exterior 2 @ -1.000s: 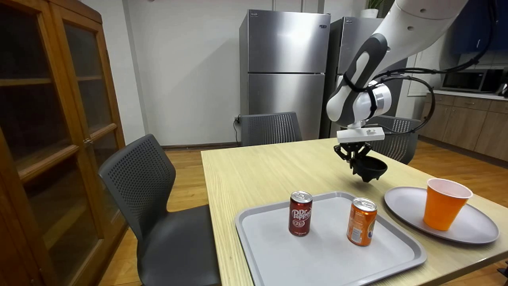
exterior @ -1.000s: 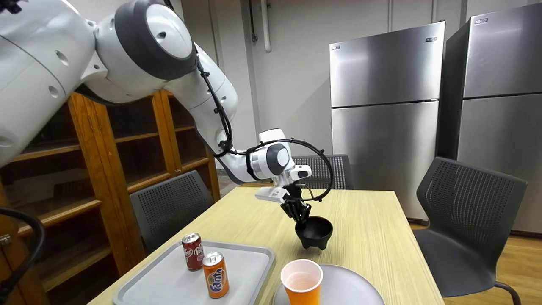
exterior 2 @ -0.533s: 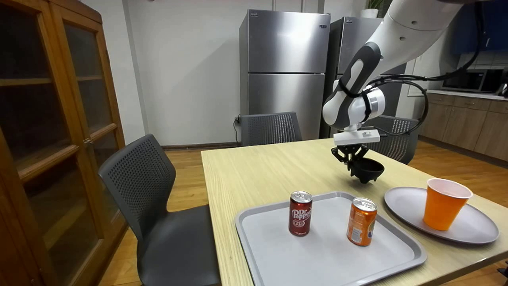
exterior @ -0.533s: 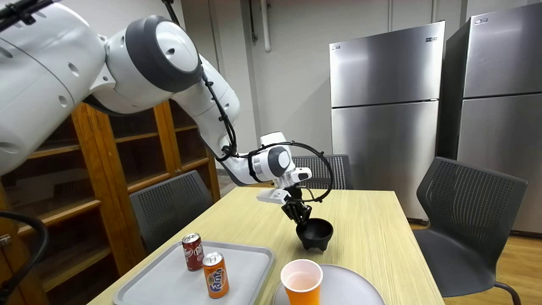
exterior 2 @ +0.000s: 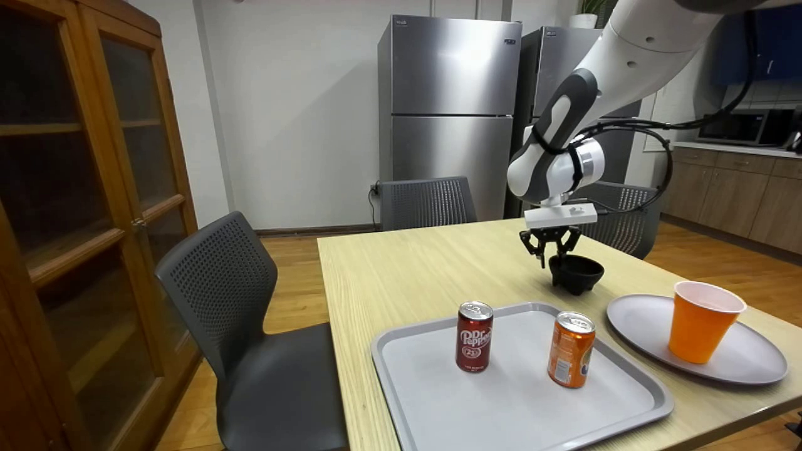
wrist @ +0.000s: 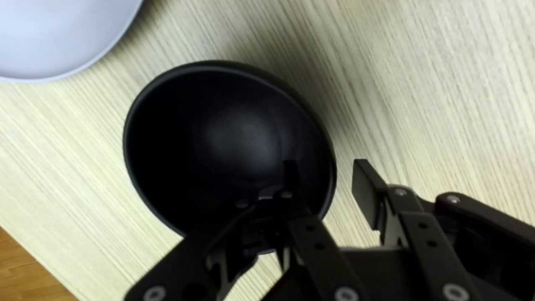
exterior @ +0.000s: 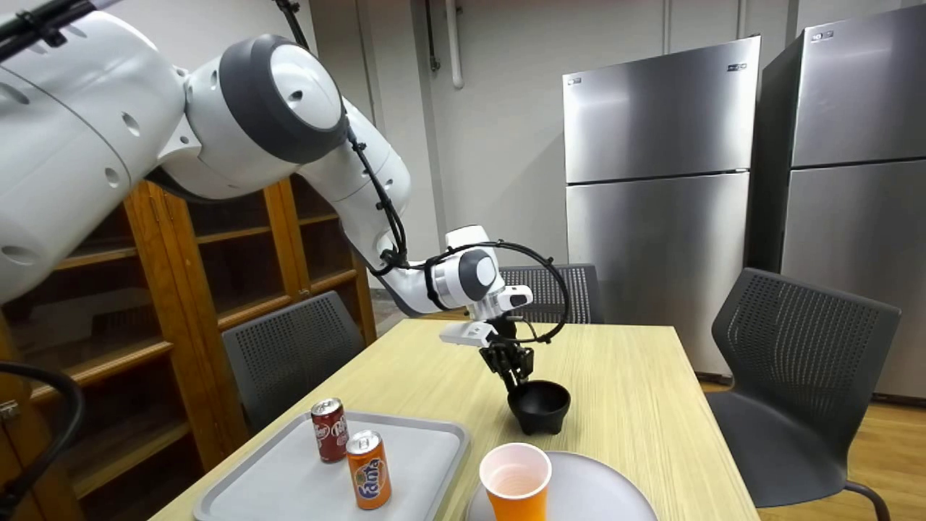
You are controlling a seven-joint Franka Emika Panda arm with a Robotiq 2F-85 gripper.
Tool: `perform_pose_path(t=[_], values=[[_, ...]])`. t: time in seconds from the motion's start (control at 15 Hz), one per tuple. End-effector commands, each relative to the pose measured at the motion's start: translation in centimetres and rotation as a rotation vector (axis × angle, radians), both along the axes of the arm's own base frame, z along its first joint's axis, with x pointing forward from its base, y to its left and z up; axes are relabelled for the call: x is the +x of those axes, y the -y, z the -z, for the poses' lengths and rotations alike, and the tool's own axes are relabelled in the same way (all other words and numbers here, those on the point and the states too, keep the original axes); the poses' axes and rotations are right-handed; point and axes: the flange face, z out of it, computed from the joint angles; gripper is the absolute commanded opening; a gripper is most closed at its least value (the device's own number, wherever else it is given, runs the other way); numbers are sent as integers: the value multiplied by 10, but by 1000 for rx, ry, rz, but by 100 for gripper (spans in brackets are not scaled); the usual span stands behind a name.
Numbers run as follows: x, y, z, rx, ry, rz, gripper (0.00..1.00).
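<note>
Although it stands well apart from the black bowl [exterior 2: 578,279], a wooden cabinet [exterior 2: 94,247] with glass doors heads the row in an exterior view, far to the bowl's left.
Grey chair [exterior 2: 269,357]: left of the bowl, beside the tabletop [exterior 2: 401,282].
Grey tray [exterior 2: 489,413]: in front of the bowl, mostly to its left.
Dr Pepper can [exterior 2: 474,341]: upright on the tray, left of the bowl.
Black hand [exterior 2: 552,258]: at the bowl's left rim, fingers parted partway, nothing gripped; in the wrist view one finger hangs within the bowl's mouth, the other clear outside, the rim between them.
Orange Fanta can [exterior 2: 571,351]: on the tray, in front of the bowl.
Black bowl: upright, apparently resting on its feet on the tabletop.
Grey plate [exterior 2: 642,322]: near the bowl, to its right.
Orange cup [exterior 2: 702,326]: standing on the plate, right of the bowl.
Handling: the step looks like a release at the bowl's rim, best done by spreading the fingers evenly so neither nudges the wall, then raising the hand straight up; sideways drift could drag or tip the bowl.
</note>
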Motion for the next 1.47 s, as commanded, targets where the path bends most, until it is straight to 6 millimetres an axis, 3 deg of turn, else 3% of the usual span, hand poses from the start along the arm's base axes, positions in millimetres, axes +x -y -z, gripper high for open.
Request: perform_pose_path(t=[0.0,0.27,0.8,1.4], values=[[5,1,-11,-3,-9,-3,71],[1,1,-23,0,6,-5,99],[-9,-1,-53,6,40,1,100],[-48,-7,-97,20,63,0,100]])
